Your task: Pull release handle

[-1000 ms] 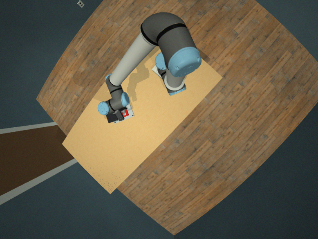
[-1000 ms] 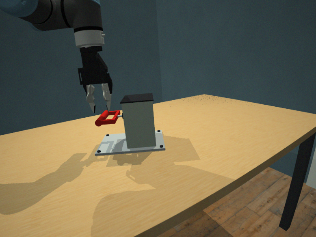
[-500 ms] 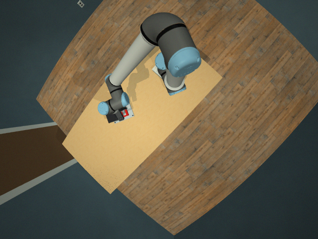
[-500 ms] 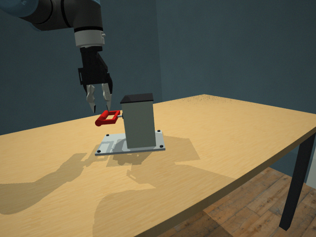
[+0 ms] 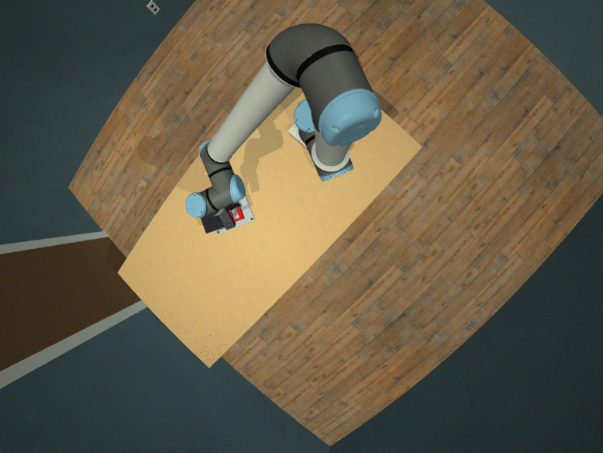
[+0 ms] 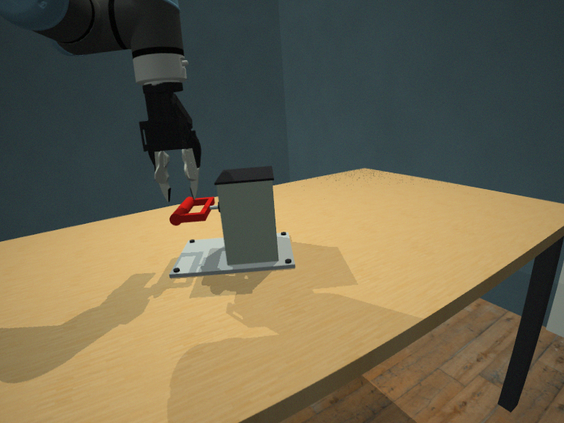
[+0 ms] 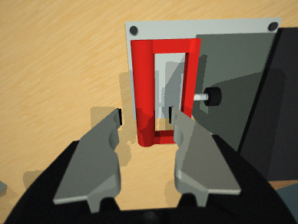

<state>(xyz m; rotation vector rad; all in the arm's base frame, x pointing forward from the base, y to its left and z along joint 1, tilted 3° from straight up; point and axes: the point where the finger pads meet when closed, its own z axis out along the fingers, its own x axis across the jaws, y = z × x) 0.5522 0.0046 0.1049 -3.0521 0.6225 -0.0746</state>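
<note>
A red rectangular release handle (image 6: 190, 208) sticks out sideways on a short rod from a grey box with a black top (image 6: 248, 214), which stands on a grey baseplate (image 6: 234, 257) on the table. In the wrist view the handle's thick grip bar (image 7: 145, 93) lies below and between my fingers. My gripper (image 6: 180, 193) points down just above the grip, fingers partly open (image 7: 146, 115) on either side of it, with gaps on both sides and nothing held. From above, the wrist covers most of the fixture (image 5: 237, 214).
The fixture stands near one long edge of a light wooden table (image 6: 318, 255). The arm's base (image 5: 331, 156) is mounted on the same table, far from the fixture. A wooden floor lies around the table.
</note>
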